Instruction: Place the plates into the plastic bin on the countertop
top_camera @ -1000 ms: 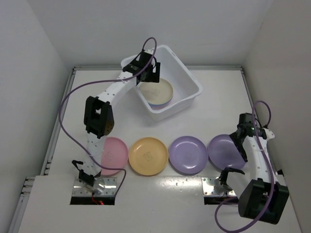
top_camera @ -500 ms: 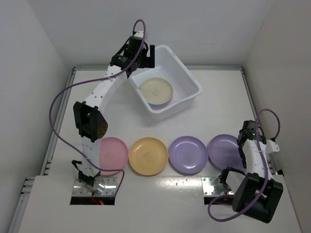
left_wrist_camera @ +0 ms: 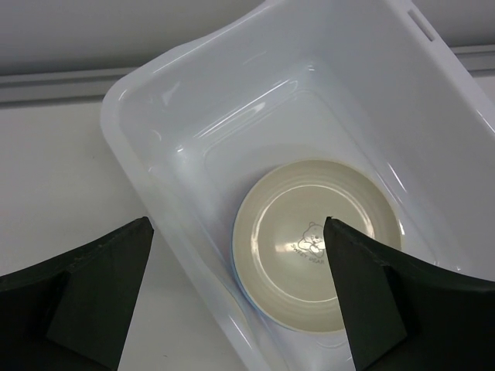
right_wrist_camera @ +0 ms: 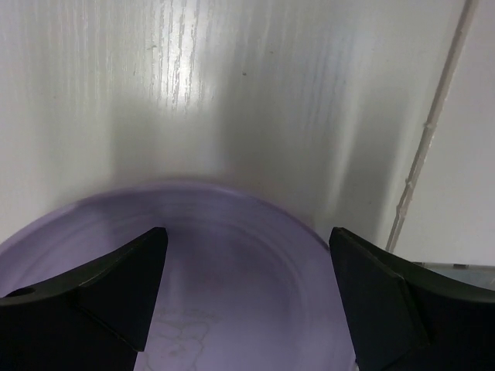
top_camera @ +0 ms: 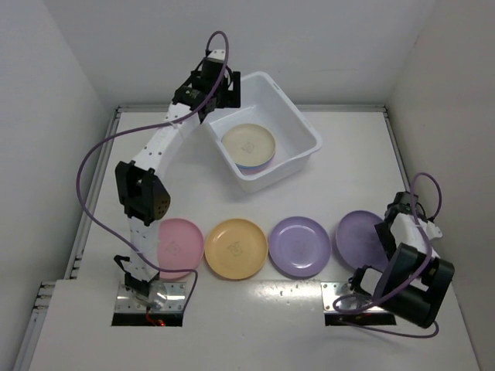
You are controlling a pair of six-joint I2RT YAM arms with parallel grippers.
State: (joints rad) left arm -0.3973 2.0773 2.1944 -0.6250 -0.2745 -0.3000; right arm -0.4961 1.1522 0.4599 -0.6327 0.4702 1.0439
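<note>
At lower right, the purple plate (top_camera: 356,236) is being hovered over by the spread right end effector (right_wrist_camera: 247,232), and a firm rim pinch is being called for before transfer to the plastic bin (top_camera: 271,178).

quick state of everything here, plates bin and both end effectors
plastic bin, upright, holding plates
cream plate, in the bin, topmost
pink plate, flat on countertop
yellow plate, flat on countertop
middle purple plate, flat on countertop
right purple plate, on countertop beneath right end effector
left end effector, open, empty, above bin
right end effector, open, over right purple plate
</note>
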